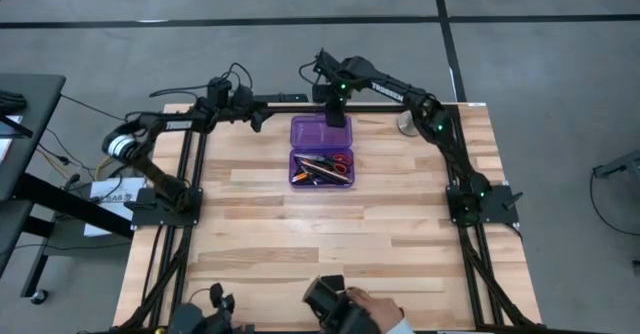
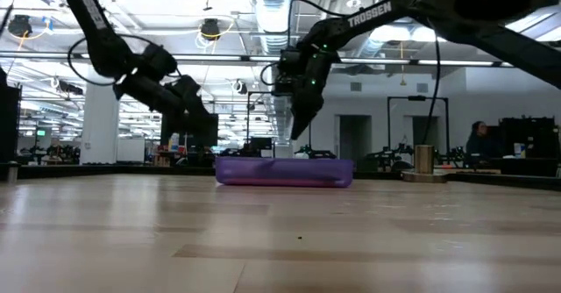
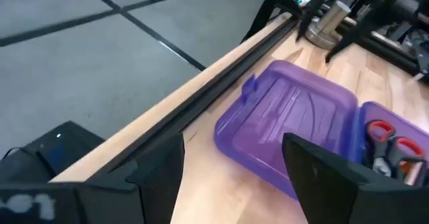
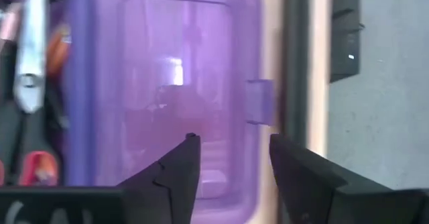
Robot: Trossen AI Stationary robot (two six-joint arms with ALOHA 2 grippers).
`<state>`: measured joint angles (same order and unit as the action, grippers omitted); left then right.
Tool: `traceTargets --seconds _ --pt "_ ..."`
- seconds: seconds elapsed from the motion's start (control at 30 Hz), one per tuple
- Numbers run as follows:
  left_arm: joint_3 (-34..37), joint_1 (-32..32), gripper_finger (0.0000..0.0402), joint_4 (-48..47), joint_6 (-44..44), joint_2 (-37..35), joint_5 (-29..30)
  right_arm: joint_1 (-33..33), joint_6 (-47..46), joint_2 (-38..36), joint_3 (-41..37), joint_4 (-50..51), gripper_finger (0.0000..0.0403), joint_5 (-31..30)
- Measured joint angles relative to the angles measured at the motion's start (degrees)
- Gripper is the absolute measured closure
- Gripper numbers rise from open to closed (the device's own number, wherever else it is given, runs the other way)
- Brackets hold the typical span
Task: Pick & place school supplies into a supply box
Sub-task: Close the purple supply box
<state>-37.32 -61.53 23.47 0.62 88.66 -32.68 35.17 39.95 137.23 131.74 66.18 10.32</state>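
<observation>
At the far middle of the table [image 1: 330,234] lies the purple box [image 1: 322,168], flat open. Its lid [image 1: 318,134] is folded back on the far side, toward the table's far edge. The near half holds the school things: orange pencils [image 1: 312,165], dark pens, and the scissors [image 1: 341,161] with red handles.

The right gripper [image 4: 229,158] hangs just over the far edge of the lid, close to its little clasp [image 4: 259,101]. Its fingers are parted with a gap between them, and nothing is held in them. The left gripper [image 3: 231,177] waits near the far middle of the table, just left of the box, pointing at the lid from the side. Its jaws are partly open and empty too.

No pencils or pens are seen loose on the table, so the packing step looks done. The step in hand seems to be the lid. The next move likely calls for the right gripper to pinch or catch the lid's far edge, lift it up, and swing it over the filled half. It should go slowly, so the light box does not slide.

A silver metal can [image 1: 407,124] stands to the right of the lid.
</observation>
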Motion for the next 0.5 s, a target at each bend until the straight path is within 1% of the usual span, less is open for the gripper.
traceTargets --seconds 0.13,0.23,0.37,0.4,0.5 --pt "0.0 -0.1 0.0162 6.1 0.0 3.8 0.0 2.5 -0.6 0.0 0.0 -1.7 0.0213 0.1" --pt "0.0 -0.1 0.0162 8.8 0.0 5.2 0.0 4.3 -1.5 0.3 -0.1 -3.9 0.0203 0.8" --pt "-0.1 -0.1 0.0162 10.2 -1.4 5.2 0.4 6.3 -2.8 2.1 -0.3 -6.5 0.0198 3.1" --pt "0.0 -0.1 0.0162 10.3 -1.7 5.2 0.4 6.4 -2.9 2.6 -0.2 -7.8 0.0198 3.0" --pt "-0.1 -0.1 0.0162 10.5 -3.0 5.2 0.6 6.6 -2.6 4.0 -0.2 -7.2 0.0198 2.8"
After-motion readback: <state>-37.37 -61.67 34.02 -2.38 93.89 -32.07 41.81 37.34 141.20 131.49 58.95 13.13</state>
